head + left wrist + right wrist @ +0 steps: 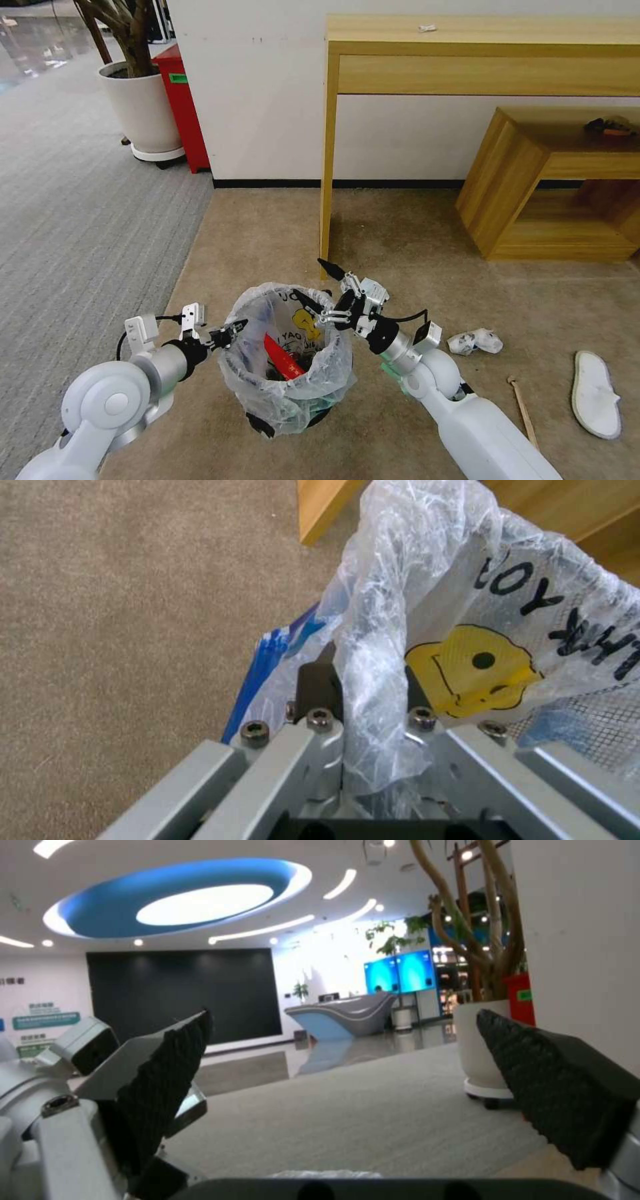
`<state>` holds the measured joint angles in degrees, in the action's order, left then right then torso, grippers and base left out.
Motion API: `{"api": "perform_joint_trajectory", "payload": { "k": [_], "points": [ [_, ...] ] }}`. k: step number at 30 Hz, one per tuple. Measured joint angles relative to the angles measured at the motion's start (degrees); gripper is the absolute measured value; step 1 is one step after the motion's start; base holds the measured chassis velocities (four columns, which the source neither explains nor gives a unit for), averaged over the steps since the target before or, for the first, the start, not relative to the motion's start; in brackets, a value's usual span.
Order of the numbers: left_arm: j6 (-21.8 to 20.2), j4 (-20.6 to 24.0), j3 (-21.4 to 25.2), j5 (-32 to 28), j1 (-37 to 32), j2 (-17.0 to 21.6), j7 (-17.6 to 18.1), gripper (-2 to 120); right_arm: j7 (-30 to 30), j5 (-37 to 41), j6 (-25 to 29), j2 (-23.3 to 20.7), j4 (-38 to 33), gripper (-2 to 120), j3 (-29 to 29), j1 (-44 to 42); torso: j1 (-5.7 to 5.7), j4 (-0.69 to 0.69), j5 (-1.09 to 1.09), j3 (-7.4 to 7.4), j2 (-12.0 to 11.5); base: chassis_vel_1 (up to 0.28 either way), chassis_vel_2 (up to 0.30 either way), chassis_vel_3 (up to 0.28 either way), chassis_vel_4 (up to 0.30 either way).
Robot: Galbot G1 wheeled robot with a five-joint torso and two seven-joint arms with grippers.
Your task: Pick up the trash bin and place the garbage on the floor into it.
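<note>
Light wooden console table (480,60) against white wall, small white scrap (427,28) on its top. Low wooden open-sided shelf unit (553,183) under it, dark object (610,127) on top. White round planter (140,110) with tree trunk, red cabinet (183,107) just beside it. Grey ribbed carpet (80,220) at left.

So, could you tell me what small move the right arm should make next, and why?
Probably swing the right gripper away from the trash bin toward the crumpled white paper on the floor. Its jaws stand open and empty above the rim, a red wrapper already lies inside, and the left gripper is clamped on the bag-lined rim. The paper looks like the nearest remaining litter.
</note>
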<state>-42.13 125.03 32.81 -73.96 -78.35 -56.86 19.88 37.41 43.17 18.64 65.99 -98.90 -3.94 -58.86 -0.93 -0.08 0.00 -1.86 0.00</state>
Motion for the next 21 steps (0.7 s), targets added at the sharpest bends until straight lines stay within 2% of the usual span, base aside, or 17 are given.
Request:
{"api": "perform_joint_trajectory", "payload": {
  "k": [3, 6, 7, 10, 11, 16, 21],
  "points": [
    [0.0, 0.0, 0.4, 0.0, 0.0, 0.0, 0.0, 3, -1.4, 0.5, -0.5, 0.0, -0.7, 100, -0.6, 0.0, 0.0, 0.0, 0.0, 0.0, 0.0, 0.0, 0.0, 0.0, 0.0],
    [0.0, 0.1, 1.3, 0.0, -0.3, 0.3, 0.3, 3, -6.5, 0.8, -2.3, 0.1, -2.4, 100, -2.1, 0.1, 0.0, 0.0, 0.0, 0.0, 0.0, 0.0, 0.0, 0.0, 0.0],
    [0.0, 0.1, 1.3, 0.0, -0.3, 0.3, 0.3, 3, -6.5, 0.8, -2.3, 0.1, -2.4, 100, -2.1, 0.1, 0.0, 0.0, 0.0, 0.0, 0.0, 0.0, 0.0, 0.0, 0.0],
    [0.0, 0.2, 3.0, -1.2, -0.4, 0.4, 2.0, 3, -13.8, 0.9, -4.2, -0.1, -4.5, 100, -4.5, -0.2, 0.0, 0.01, 0.0, 0.0, 0.0, 0.0, 0.0, 0.0, 0.0],
    [0.0, 0.2, 3.0, -1.2, -0.4, 0.4, 2.0, 3, -13.8, 0.9, -4.2, -0.1, -4.5, 100, -4.5, -0.2, 0.0, 0.01, 0.0, 0.0, 0.0, 0.0, 0.0, 0.0, 0.0],
    [0.0, 0.3, 5.1, -2.3, -0.8, 0.8, 3.6, 3, -21.9, 0.8, -5.1, -1.5, -6.5, 100, -8.0, -2.1, 0.0, 0.0, 0.01, 0.0, 0.0, 0.0, 0.0, 0.0, 0.0],
    [0.0, 0.4, 6.7, -2.6, -0.9, 0.2, 4.0, 3, -29.3, -2.8, -5.3, -1.8, -6.6, 100, -11.1, -4.2, 0.0, 0.0, 0.01, 0.0, 0.0, 0.0, 0.0, 0.0, 0.0]
  ]
}}
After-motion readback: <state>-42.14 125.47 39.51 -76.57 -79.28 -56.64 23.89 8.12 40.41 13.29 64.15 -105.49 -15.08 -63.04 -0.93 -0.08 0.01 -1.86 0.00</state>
